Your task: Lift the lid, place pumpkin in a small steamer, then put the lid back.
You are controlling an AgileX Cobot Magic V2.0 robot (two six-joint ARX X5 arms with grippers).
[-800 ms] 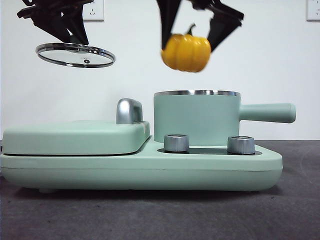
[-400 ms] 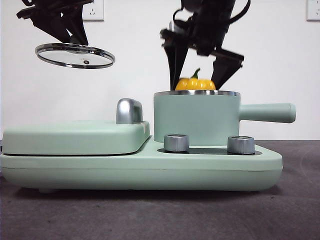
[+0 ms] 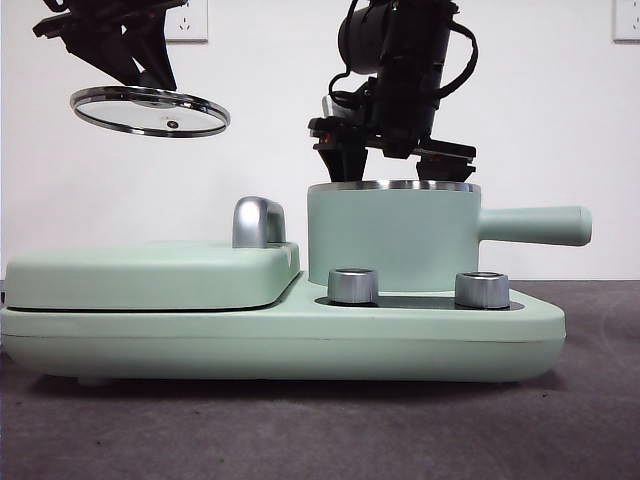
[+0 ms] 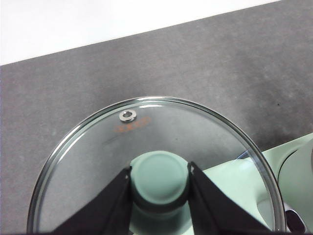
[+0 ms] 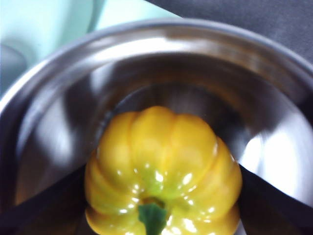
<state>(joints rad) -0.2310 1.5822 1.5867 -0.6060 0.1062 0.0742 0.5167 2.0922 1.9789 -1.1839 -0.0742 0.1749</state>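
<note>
**Pumpkin down inside the steamer, lid held aloft**

Front view: the small steamer [image 3: 392,236] stands on the right part of a mint-green cooker base [image 3: 280,340], its long handle pointing right, with two steel knobs [image 3: 352,285] just in front of it. The right gripper [image 3: 392,165] reaches down from above, its jaw tips at the steel rim and dipping inside the pot; the pumpkin is hidden from this side by the pot wall. High at the upper left, the left gripper [image 3: 150,85] holds the lid [image 3: 150,110] in the air, slightly tilted, well apart from the pot and above the flat rectangular cover [image 3: 150,275] with its chrome handle [image 3: 258,222].

Left wrist view: the left gripper [image 4: 160,183] is clenched on the lid's mint-green knob, one black jaw pressed against each side. The glass disc of the lid [image 4: 146,127] spreads around it, with the dark table [image 4: 146,63] seen below and through it.

Right wrist view: the pumpkin [image 5: 161,166] sits within the shiny steel interior of the small steamer [image 5: 58,112], green stem towards the camera. The right gripper [image 5: 161,196] grasps it, a dark jaw touching each flank.
</note>
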